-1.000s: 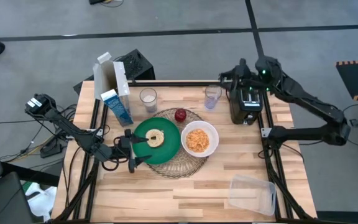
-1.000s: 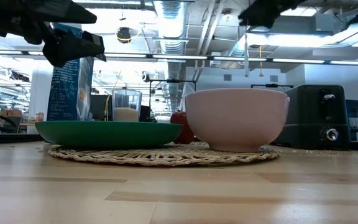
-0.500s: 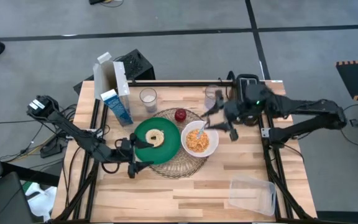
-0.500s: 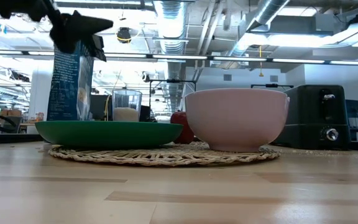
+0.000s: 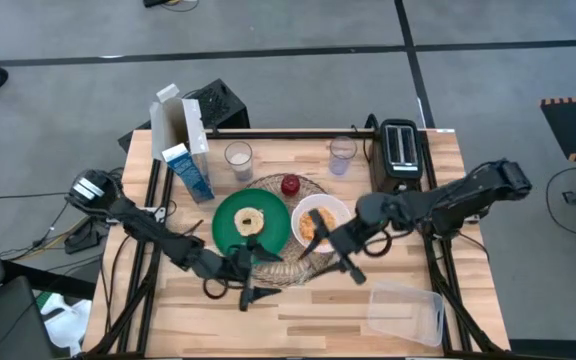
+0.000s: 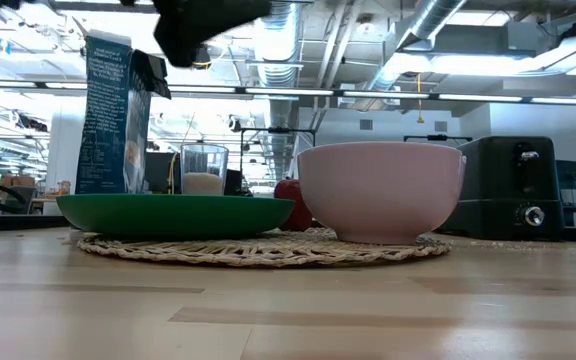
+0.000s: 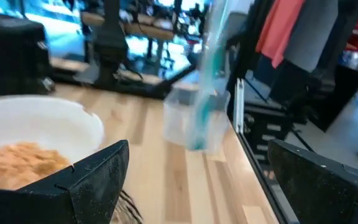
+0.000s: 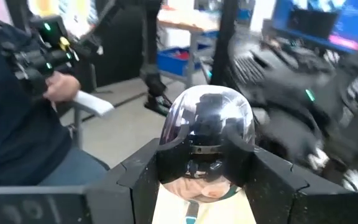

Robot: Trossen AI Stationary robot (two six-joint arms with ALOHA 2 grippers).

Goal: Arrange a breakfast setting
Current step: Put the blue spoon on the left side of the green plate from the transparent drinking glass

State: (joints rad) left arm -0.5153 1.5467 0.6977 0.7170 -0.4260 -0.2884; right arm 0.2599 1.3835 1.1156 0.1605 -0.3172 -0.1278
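The round woven mat point(image 5: 286, 262) carries the green plate point(image 5: 230, 215) with the pale bagel point(image 5: 249, 220), the white bowl point(image 5: 324, 236) of orange cereal and the red apple point(image 5: 290, 185). Two clear glasses point(image 5: 238, 156) point(image 5: 342, 155) and the blue-white carton point(image 5: 190, 172) stand behind it. My left gripper point(image 5: 243, 282) is open and empty over the mat's near rim; it also shows in the low view point(image 6: 208, 25). My right gripper point(image 5: 332, 246) is at the bowl's near right side, shut on a shiny metal spoon point(image 8: 207, 118). My right gripper pinches the spoon between its two fingers point(image 8: 166, 163), just below the spoon's round bowl point(image 8: 207, 155). The spoon's bowl sticks out past the fingertips. The spoon is lifted clear of the table; its handle shows below the fingers in the right wrist view.
The black toaster point(image 5: 400, 155) stands at the far right. A clear plastic tub point(image 5: 405, 312) lies at the near right corner and shows in the left wrist view point(image 7: 194, 121). An open cardboard box point(image 5: 178, 122) stands behind the carton. A person point(image 8: 23, 124) shows beyond the table.
My right gripper has swung from the toaster at the far right across the bowl toward the table's near side, carrying the spoon. My left gripper has gone toward the near edge and to the right, along the mat's near rim, staying open.
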